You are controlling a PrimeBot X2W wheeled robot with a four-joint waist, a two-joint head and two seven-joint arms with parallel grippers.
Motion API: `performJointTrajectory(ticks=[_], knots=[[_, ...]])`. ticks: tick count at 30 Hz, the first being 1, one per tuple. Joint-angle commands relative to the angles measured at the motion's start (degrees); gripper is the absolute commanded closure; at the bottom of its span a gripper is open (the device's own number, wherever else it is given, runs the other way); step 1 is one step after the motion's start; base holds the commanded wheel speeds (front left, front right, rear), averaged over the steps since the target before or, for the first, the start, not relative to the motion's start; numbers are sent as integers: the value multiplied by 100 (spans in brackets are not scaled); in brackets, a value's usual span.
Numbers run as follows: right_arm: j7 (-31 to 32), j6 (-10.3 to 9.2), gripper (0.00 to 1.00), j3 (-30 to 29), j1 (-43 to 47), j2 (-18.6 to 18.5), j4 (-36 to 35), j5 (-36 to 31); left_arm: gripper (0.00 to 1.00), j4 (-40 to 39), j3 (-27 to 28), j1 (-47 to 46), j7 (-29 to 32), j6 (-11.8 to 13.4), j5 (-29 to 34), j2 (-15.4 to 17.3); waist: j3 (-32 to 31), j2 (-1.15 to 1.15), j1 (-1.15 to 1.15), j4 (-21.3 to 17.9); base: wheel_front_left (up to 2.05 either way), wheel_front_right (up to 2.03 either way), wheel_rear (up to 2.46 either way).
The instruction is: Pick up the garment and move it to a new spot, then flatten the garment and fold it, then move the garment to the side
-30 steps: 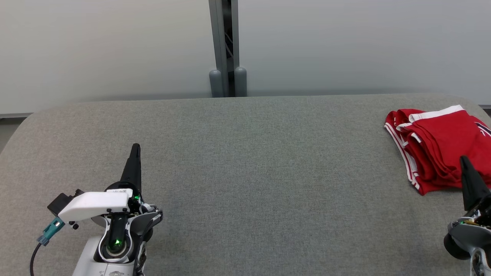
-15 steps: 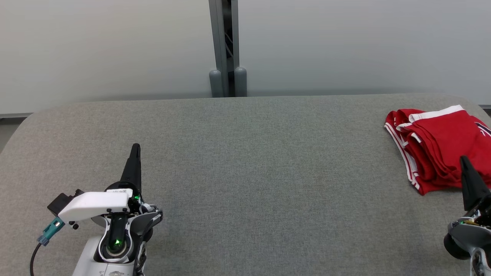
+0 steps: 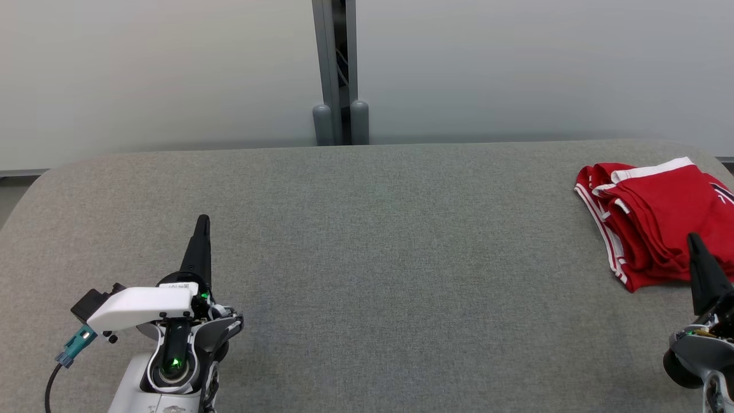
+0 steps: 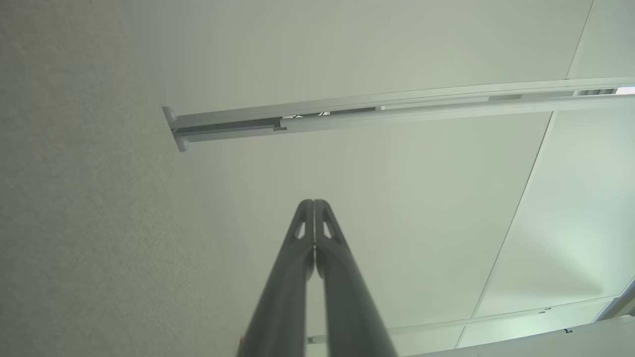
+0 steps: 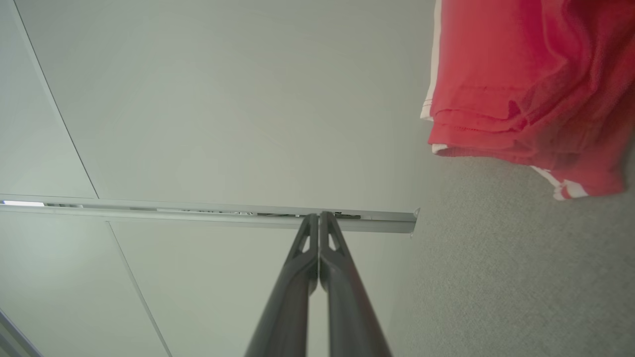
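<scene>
The garment (image 3: pixel 659 218) is red with white trim, folded into a compact stack at the far right of the grey table (image 3: pixel 367 258). It also fills the upper right of the right wrist view as a red garment (image 5: pixel 536 84). My right gripper (image 3: pixel 695 240) stands at the lower right, shut and empty, its tip just before the stack's near edge. In its own view, the right gripper (image 5: pixel 318 216) has both fingers pressed together. My left gripper (image 3: pixel 202 221) rests at the lower left, shut on nothing, far from the cloth; the left gripper (image 4: pixel 314 203) shows its fingers closed.
A pale wall with a grey vertical post (image 3: pixel 338 74) stands behind the table. The table's rounded corners lie at the far left and far right. The wide grey surface stretches between my two arms.
</scene>
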Motion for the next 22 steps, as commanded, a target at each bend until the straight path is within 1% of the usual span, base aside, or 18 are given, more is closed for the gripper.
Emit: performJointTrajectory(ticks=[1, 22], knots=[[5, 2, 100, 2, -30, -49, -1, 23, 100, 3, 24, -49, 10, -22, -15, 34, 0, 0, 0, 0, 0, 0, 0], [-2, 2, 100, 5, -27, -51, -1, 30, 100, 2, 24, -49, 9, -22, -16, 34, 0, 0, 0, 0, 0, 0, 0]])
